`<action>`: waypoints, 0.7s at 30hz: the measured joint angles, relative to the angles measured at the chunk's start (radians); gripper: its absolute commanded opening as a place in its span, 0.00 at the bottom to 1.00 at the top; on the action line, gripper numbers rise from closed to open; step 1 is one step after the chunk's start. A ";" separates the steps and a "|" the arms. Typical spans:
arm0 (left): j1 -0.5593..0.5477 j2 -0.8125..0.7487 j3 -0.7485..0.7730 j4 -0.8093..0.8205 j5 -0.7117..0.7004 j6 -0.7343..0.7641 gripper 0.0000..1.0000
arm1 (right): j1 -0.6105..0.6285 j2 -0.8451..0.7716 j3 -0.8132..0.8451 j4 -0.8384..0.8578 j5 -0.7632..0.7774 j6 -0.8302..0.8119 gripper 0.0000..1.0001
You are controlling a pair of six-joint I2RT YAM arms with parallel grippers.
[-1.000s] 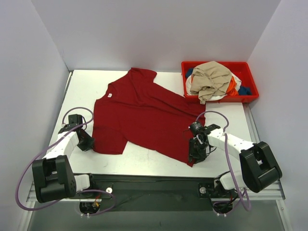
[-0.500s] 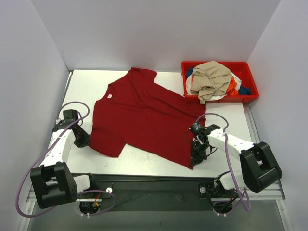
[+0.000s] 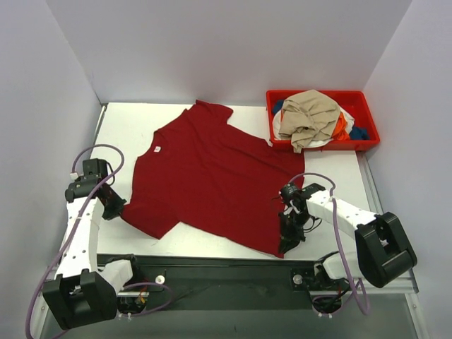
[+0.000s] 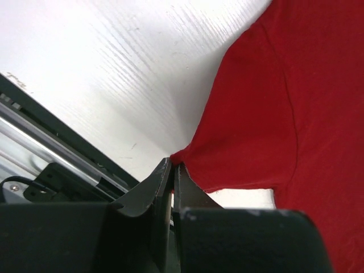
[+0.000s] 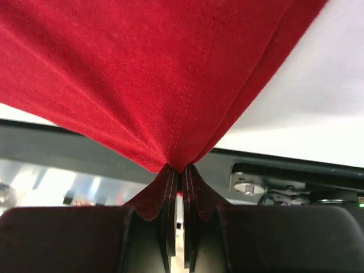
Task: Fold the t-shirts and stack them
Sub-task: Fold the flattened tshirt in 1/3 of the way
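A dark red t-shirt (image 3: 212, 176) lies spread over the middle of the white table (image 3: 127, 127). Its neck, with a small white label (image 3: 157, 148), points left and its bottom edge lies to the right.

The left arm rises from its base at the near left corner and runs along the left edge of the table. Its wrist is bent so that the left gripper (image 3: 116, 210) points right and down at the shirt's leftmost corner. In the left wrist view the left gripper (image 4: 172, 168) has its fingers pressed together on a point of red cloth, which fans out from the tips.

The right arm reaches left from its base at the near right, forearm low over the table, with the right gripper (image 3: 288, 244) turned down at the shirt's near right corner. In the right wrist view the right gripper (image 5: 181, 170) pinches the stitched edge, and the cloth is pulled into taut folds that meet at the fingertips.

In the far right corner stands a red bin (image 3: 370, 138) holding a heap of shirts (image 3: 307, 113): a tan one on top, with orange, white and blue showing beneath.
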 measured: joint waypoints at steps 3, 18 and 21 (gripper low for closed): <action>0.000 -0.033 0.039 -0.048 -0.022 0.012 0.00 | 0.008 0.000 0.000 -0.018 -0.033 -0.010 0.00; -0.171 0.032 0.141 -0.032 -0.010 0.072 0.00 | -0.018 -0.053 0.097 -0.098 -0.037 0.014 0.00; -0.246 0.126 0.195 0.024 0.005 0.077 0.00 | -0.070 -0.032 0.127 -0.106 -0.025 0.010 0.00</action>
